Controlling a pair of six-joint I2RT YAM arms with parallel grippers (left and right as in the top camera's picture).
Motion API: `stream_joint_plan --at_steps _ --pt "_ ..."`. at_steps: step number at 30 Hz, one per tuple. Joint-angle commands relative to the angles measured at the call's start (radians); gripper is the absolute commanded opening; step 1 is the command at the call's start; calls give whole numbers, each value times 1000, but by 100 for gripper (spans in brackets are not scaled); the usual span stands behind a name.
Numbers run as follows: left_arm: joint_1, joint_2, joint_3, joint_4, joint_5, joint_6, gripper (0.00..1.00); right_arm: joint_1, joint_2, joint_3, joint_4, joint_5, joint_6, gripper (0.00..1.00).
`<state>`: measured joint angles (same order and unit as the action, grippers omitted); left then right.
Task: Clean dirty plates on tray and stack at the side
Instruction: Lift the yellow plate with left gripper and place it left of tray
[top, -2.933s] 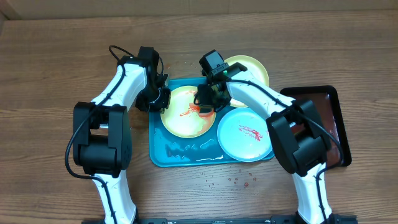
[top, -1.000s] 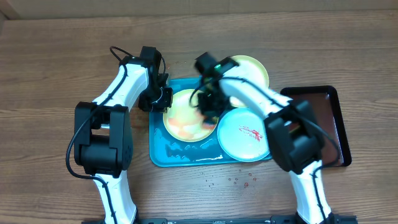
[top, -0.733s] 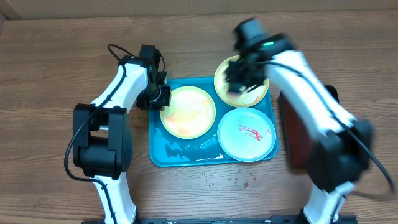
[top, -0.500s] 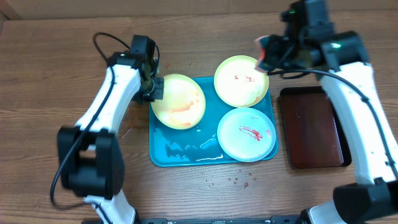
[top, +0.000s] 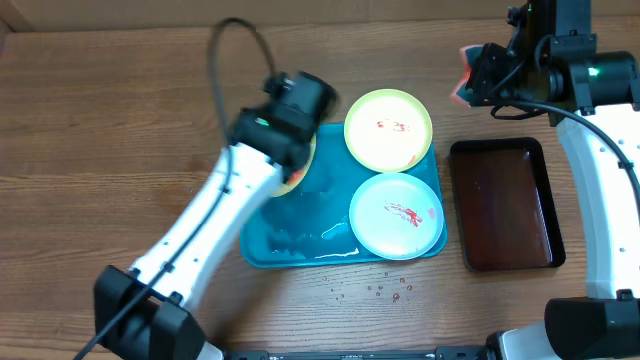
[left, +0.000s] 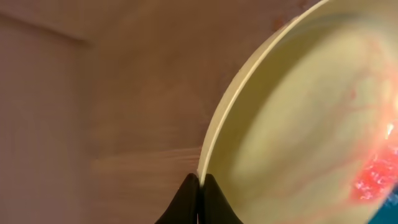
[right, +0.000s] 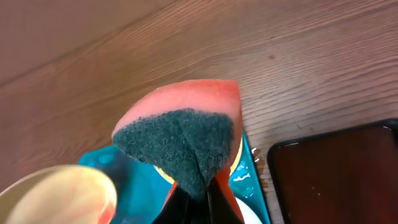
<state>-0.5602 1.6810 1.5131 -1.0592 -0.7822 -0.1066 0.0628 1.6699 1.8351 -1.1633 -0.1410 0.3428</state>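
Pinching the rim of a pale yellow plate (left: 311, 118), the left gripper (left: 198, 182) has its two dark fingers drawn narrow, with only the plate's edge between them. A faint red smear shows on that plate's face, toward its lower right in the left wrist view. From overhead the left arm is blurred and covers most of this plate, and only a sliver shows over the far part of the turquoise tray's left half, inside its left rim. Whether the plate rests on the tray or is raised, I cannot tell.

The bare part of the tray's left half looks wet. On its right half lie a second yellow plate (top: 388, 130), at the far side with its edge past the tray's rim and small red marks near its middle, and a white plate (top: 396, 215) with a light-blue rim and a red smear, at the near side.

The right gripper (right: 194, 194) is clamped on a sponge (right: 177, 134), orange-red with a dark green scouring face. It hangs over the wooden table (top: 100, 100), right of the second yellow plate and beyond the far edge of a dark brown tray (top: 505, 205). Red drops (top: 385, 290) dot the wood near the turquoise tray's front edge
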Motion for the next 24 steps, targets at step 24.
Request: stream_joint_plan --at_steps 24 --pt "-266 -21 21 -96 -251 -180 4 -61 -28 14 6 6 -4 4"
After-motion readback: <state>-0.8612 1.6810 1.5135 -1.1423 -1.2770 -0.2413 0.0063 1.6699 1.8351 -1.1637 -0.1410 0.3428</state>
